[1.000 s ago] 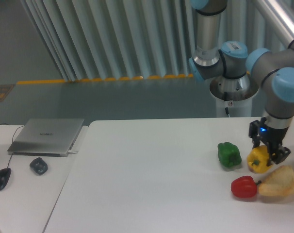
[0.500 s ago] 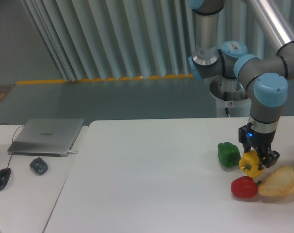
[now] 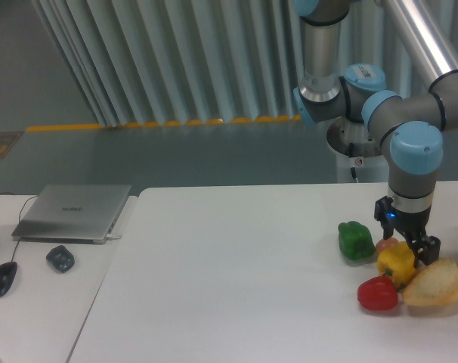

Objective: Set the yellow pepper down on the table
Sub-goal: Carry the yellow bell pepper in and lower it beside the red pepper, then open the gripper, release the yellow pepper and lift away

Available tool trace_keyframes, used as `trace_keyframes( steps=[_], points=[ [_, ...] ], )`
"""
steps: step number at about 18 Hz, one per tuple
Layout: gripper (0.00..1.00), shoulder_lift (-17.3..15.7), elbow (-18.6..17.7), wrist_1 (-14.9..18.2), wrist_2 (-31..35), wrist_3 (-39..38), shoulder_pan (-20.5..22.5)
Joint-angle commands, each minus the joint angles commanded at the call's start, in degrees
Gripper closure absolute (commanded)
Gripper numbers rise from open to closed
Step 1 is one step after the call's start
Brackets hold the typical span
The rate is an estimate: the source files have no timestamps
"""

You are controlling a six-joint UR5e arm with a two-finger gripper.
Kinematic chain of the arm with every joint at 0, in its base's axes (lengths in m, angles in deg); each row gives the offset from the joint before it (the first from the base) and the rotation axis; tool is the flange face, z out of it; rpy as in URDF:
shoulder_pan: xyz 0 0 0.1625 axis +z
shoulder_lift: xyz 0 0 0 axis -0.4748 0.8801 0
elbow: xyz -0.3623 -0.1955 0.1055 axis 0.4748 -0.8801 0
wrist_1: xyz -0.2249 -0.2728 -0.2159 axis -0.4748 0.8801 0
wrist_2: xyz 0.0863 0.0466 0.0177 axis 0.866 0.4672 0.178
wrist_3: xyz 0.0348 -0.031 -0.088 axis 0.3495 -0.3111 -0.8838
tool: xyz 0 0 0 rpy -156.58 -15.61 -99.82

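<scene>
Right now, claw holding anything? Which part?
Yes: the claw grips the yellow pepper by its upper part, from above. Whether the pepper touches the table is unclear.

Gripper (image 3: 405, 252) fingertips hidden (behind yellow pepper (image 3: 397, 262)).

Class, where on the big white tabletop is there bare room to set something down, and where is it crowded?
Free: the white tabletop from its left edge to the glossy green bell pepper. Crowded: the right end, where green, yellow and red peppers, tan bread piece and end effector cluster.

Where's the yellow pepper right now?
The yellow pepper sits at the table's right side, under the hand, wedged between the green pepper, red pepper and bread.
</scene>
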Motion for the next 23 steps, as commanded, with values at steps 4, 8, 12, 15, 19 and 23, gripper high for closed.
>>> trace_keyframes(
  steps=[4, 8, 12, 15, 19, 23],
  points=[
    [0.0, 0.18, 1.49, 0.35, -0.44, 0.09, 0.17],
    [0.0, -0.44, 3.34, 0.18, -1.15, 0.79, 1.05],
    [0.0, -0.44, 4.31, -4.13, -0.7, 3.86, 2.37],
    [0.0, -0.53, 4.4, -4.22, -0.27, 11.74, 5.53],
    [0.0, -1.23, 5.01, -4.22, 2.02, 19.95, 8.34],
    [0.0, -0.7, 6.42, -3.69, 2.2, 20.21, 10.11]
  ],
)
